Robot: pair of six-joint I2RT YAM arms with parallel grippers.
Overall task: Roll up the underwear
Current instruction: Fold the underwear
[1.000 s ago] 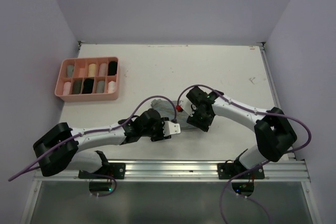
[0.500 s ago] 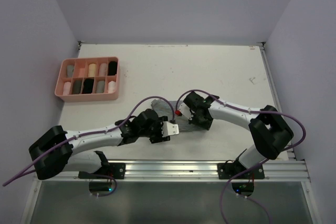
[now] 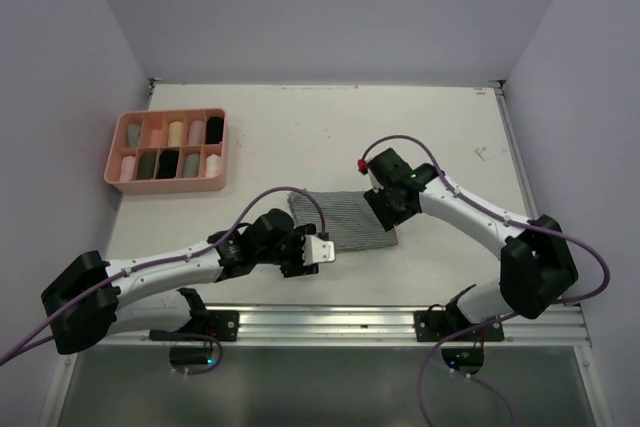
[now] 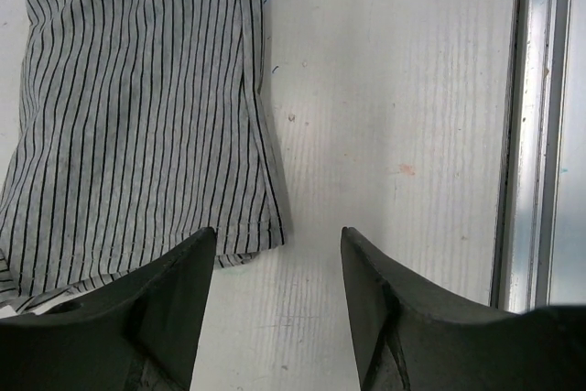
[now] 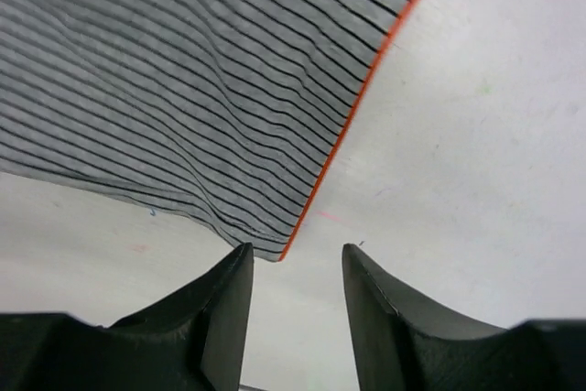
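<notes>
two open, empty hands hover at the striped underwear (image 3: 345, 219), flat on the worktop (image 3: 440, 127): left hand (image 4: 275, 254) at its near corner, right hand (image 5: 295, 263) by the orange hem (image 5: 352, 125). a pinch catching one layer would skew the roll.

Plain pale lilac walls (image 3: 330, 7) enclose a scuffed white tabletop (image 3: 400, 127) left, far and right, a silver metal rail (image 3: 330, 322) edging its near side.

Grey, black-striped, orange-edged underwear (image 3: 345, 219); pink tray (image 3: 165, 185); white table (image 3: 300, 137)
</notes>
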